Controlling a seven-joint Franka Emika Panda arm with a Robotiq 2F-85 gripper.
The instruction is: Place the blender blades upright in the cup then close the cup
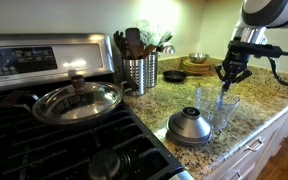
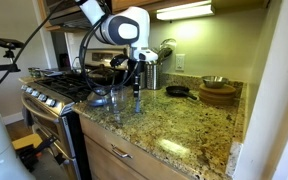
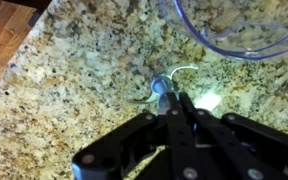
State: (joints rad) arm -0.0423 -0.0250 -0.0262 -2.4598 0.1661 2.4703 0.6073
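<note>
My claw (image 3: 170, 102) is clamped tight on the slim blue-grey plastic stem of the blender blades (image 3: 161, 86), their thin curved edges blurred, over the speckled granite worktop (image 3: 74, 70) beside the clear, cut-off plastic cup (image 3: 239, 30).

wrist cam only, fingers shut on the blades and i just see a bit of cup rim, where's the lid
Observer: The silver dome lid sits on the counter beside the cup, on the side nearer the stove.
Operator: is the cup standing up
Observer: Yes, it stands upright with its mouth open, right next to the blades.
Operator: anything tall close by
Observer: A perforated steel utensil holder full of utensils stands farther back, beside the stove.
</note>
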